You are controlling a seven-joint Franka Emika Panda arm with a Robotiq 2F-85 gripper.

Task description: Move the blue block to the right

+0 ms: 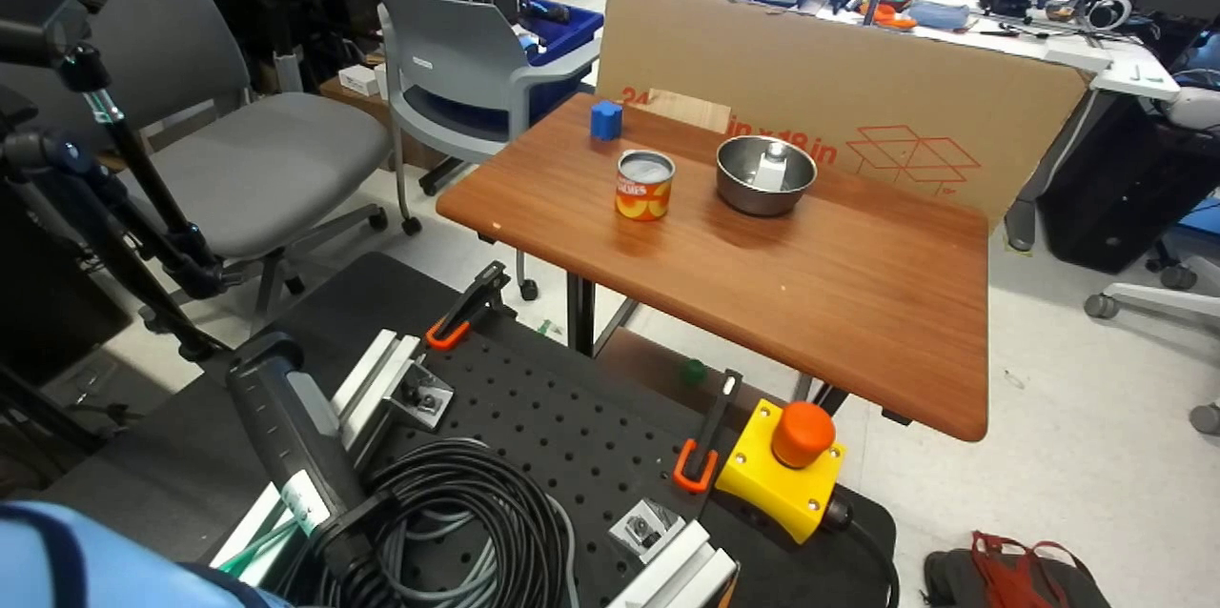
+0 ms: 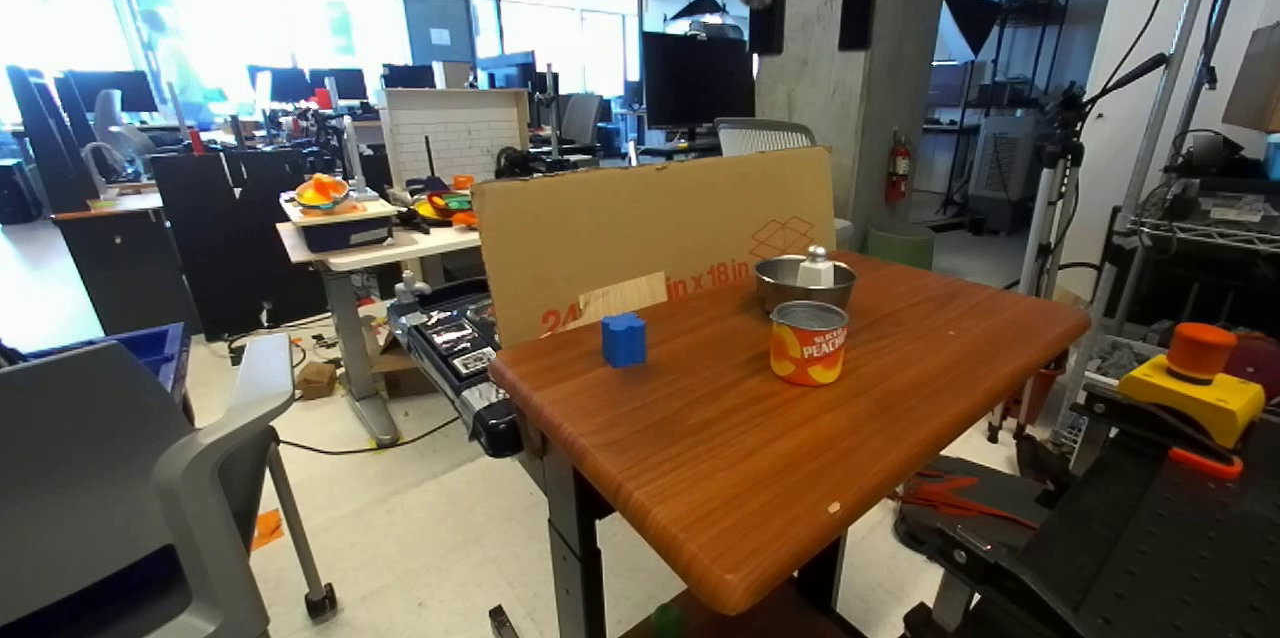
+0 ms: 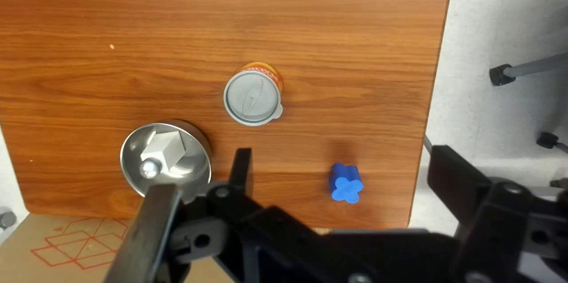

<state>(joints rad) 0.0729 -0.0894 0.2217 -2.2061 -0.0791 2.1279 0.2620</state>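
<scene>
In the wrist view, one blue block (image 3: 346,184) stands on the tabletop (image 3: 337,30), between four and five o'clock from the orange can (image 3: 252,98). Jaws: wide apart, empty.

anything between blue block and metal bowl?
Bare tabletop between blue block and metal bowl, in an exterior view; the orange can stands off that line. In the wrist view, one finger of the tool covers part of it.

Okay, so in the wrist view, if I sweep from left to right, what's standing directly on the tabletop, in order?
Bowl, can, blue block.
</scene>
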